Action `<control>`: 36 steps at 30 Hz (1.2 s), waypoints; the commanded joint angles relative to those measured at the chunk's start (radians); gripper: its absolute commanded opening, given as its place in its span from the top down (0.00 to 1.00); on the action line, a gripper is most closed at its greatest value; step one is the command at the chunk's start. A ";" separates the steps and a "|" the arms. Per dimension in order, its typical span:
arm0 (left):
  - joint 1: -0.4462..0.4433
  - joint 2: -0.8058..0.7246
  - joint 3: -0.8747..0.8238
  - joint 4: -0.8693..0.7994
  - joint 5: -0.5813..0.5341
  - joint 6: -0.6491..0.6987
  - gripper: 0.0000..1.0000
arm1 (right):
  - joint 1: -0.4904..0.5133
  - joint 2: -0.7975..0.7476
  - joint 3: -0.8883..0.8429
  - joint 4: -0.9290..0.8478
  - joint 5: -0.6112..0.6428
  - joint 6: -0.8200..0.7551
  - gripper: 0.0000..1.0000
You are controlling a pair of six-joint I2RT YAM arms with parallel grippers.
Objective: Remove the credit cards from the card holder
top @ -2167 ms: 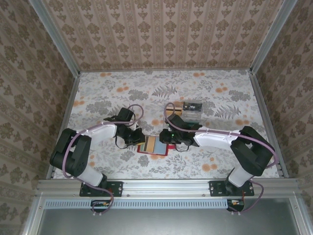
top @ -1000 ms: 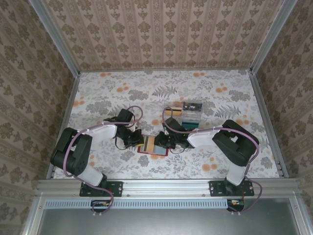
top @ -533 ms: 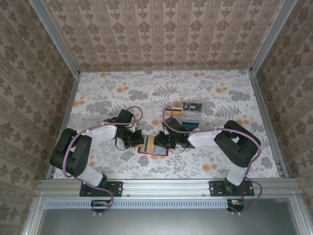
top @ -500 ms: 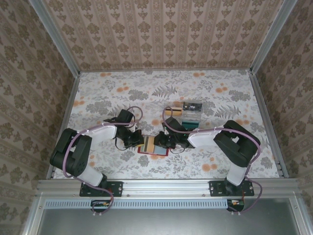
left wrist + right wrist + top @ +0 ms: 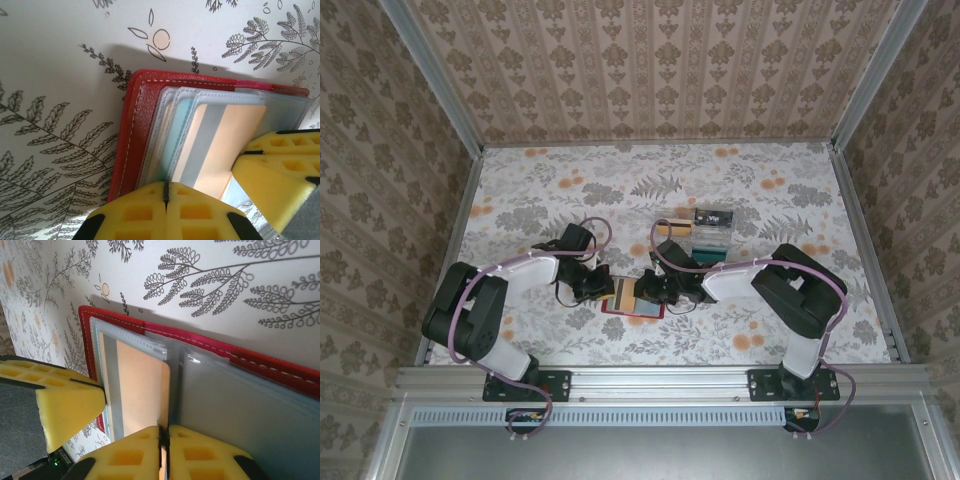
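Lab robot cell: aluminium-profile frame [image 5: 660,382] boxes in a tabletop [image 5: 540,190] with a printed floral covering. Wallpaper-pattern panels [image 5: 650,70] stand in as walls. Left arm [image 5: 515,270] and right arm [image 5: 740,281] are bolted to the front rail.

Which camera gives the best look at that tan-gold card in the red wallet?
The left wrist view: the tan-gold card lies nearly whole in its clear sleeve, grey stripe plain. The right wrist view has it close but slanted, partly behind yellow fingers. From above it is a small tan patch in the card holder.
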 commanded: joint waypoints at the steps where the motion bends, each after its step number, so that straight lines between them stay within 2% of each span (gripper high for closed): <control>1: -0.006 0.015 -0.039 -0.068 -0.064 -0.010 1.00 | 0.003 0.011 0.009 0.007 -0.018 0.013 0.97; 3: -0.006 0.015 -0.038 -0.076 -0.074 -0.013 1.00 | 0.000 -0.003 -0.007 0.002 -0.009 0.013 1.00; 14: 0.010 0.021 -0.052 -0.095 -0.098 -0.020 1.00 | -0.028 -0.071 -0.085 -0.008 0.006 0.009 1.00; 28: 0.007 -0.026 -0.035 -0.083 -0.062 -0.010 1.00 | -0.041 -0.071 -0.084 0.012 -0.008 0.006 1.00; 32: -0.007 -0.080 -0.011 -0.071 -0.042 -0.012 0.89 | -0.039 -0.048 -0.088 0.055 -0.018 0.029 1.00; 36: -0.017 -0.110 0.014 -0.078 -0.040 -0.011 0.89 | -0.040 -0.053 -0.089 0.048 -0.015 0.025 1.00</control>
